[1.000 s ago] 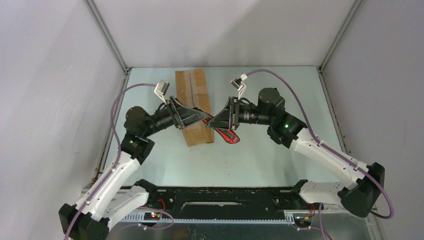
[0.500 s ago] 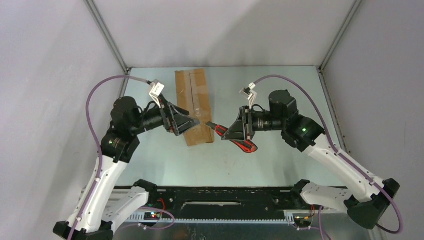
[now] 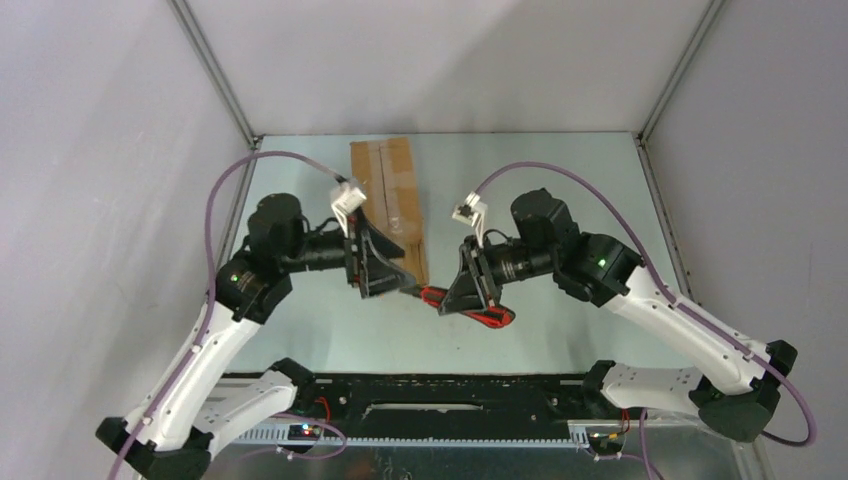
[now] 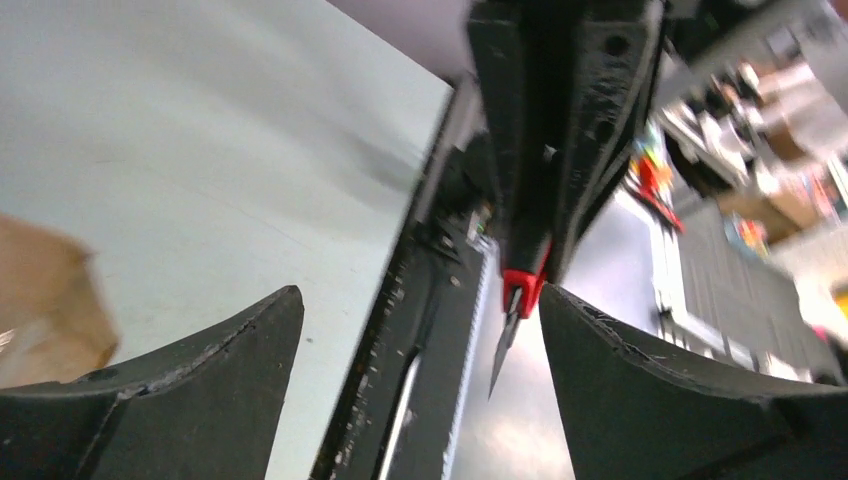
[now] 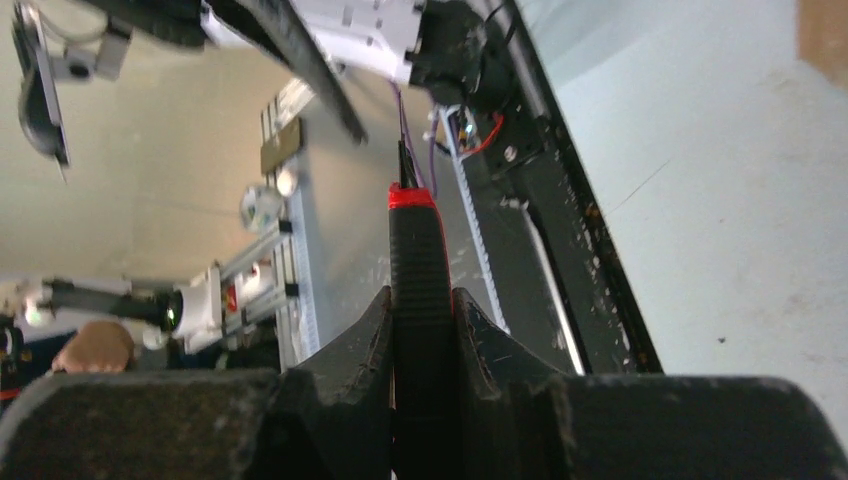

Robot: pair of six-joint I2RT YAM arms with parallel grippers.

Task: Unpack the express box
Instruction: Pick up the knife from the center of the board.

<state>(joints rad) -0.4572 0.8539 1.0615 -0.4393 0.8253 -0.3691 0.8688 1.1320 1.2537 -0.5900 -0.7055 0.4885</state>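
Surroundings: pale grey-green bench (image 3: 480,174) closed in by plain grey walls (image 3: 450,60); the arm bases sit at 6 o'clock.
Express box: the express box (image 3: 385,175) lies flat toward 12 o'clock, a little to the 11 side, with its long axis running from 12 to 6.
Done so far: by your pictures, very little. The top flaps lie flat and shut, and a tape strip runs down the middle seam. You cannot tell from above whether the tape has been slit.
Left to do: in my judgement, part the seam, fold the flaps back and lift out whatever is inside. None of the contents show.
Right pincer: your right pincer (image 5: 420,300) is clamped on the black body of a red-and-black utility knife (image 3: 488,318), blade out and pointing toward 9 o'clock.
Left pincer: your left pincer (image 4: 418,292) stands wide apart and grips nothing. It hangs over the box's 6 o'clock end, facing the knife.
Knife position: in the left wrist view the bare blade tip sits between the left fingers, close to the one on the right of that view. I see no contact.
In the way: the two pincers crowd each other at the box's 6 o'clock corner, so an exposed blade near a finger is your main hazard. Purple cables (image 3: 230,180) loop above both arms, clear of the box.
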